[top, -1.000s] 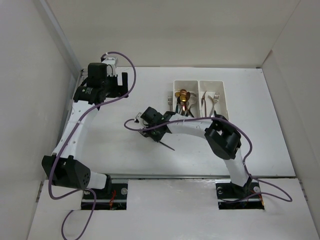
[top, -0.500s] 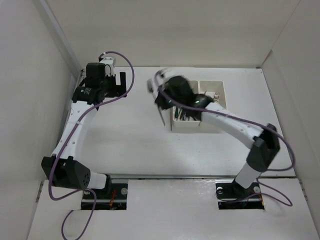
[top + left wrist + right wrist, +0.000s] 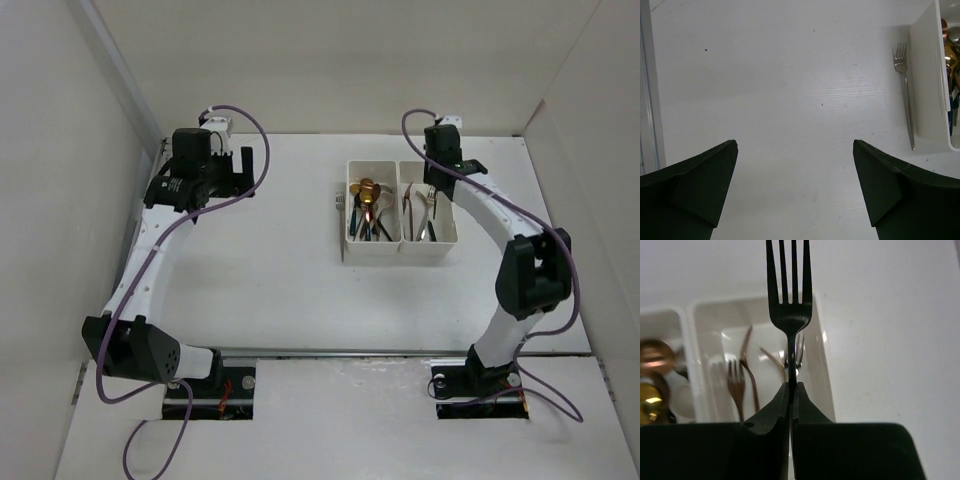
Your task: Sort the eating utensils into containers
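Observation:
Two joined white containers stand at the table's middle right. The left bin holds gold and copper spoons; the right bin holds several forks. My right gripper hovers over the right bin's far end, shut on a black fork whose tines point away from the wrist. In the right wrist view the gripper pinches the fork's neck. A silver fork lies on the table against the left bin's outer wall. My left gripper is open over bare table at the far left.
White walls enclose the table on three sides. A metal rail runs along the table's left edge near the left gripper. Purple cables loop off both arms.
The right arm has swung from the middle of the table up and to the right, carrying the black fork over the right bin. The left arm has stayed put.

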